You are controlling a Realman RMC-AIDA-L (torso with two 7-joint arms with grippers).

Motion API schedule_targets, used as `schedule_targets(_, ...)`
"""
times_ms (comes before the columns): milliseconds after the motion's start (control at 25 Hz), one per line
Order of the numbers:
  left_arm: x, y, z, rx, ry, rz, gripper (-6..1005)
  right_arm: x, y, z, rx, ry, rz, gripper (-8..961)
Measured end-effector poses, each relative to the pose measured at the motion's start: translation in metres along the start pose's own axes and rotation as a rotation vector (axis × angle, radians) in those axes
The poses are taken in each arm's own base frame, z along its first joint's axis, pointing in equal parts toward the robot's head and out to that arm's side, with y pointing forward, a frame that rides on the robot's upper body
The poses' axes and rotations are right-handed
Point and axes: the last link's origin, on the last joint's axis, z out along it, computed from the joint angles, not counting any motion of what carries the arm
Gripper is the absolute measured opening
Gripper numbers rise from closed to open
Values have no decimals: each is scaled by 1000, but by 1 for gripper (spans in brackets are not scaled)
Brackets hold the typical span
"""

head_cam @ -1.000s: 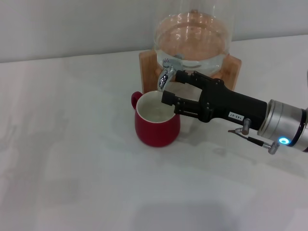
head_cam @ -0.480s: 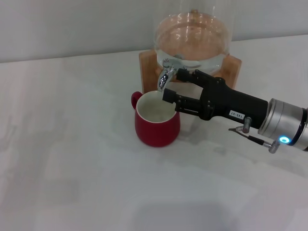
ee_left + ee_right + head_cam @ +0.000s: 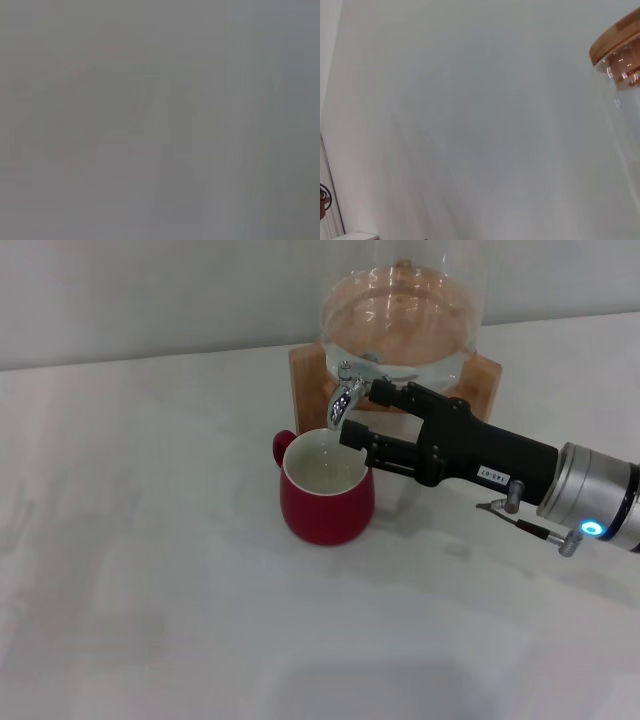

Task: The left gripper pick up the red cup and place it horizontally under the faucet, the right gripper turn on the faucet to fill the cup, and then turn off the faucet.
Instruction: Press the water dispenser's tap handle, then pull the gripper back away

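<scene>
One red cup is counted on the table, and just one faucet is seen, fitted to a single glass water jar that's carried by one wooden stand. Only one pincer is caught in the head view, the right pincer, with two black fingers counted on it, one small white label and one blue light on its silver wrist. One wooden lid is picked up by the right wrist view, and nothing countable can be made out in the left wrist view, pretty much a grey blur.
</scene>
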Motion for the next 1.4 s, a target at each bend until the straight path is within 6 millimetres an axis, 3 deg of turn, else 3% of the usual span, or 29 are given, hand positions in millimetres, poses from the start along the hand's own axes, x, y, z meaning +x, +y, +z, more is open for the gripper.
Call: schedule_targets(1400, 0, 0, 0, 0, 0, 1, 881, -1, -1, -1, 10, -12, -7, 872)
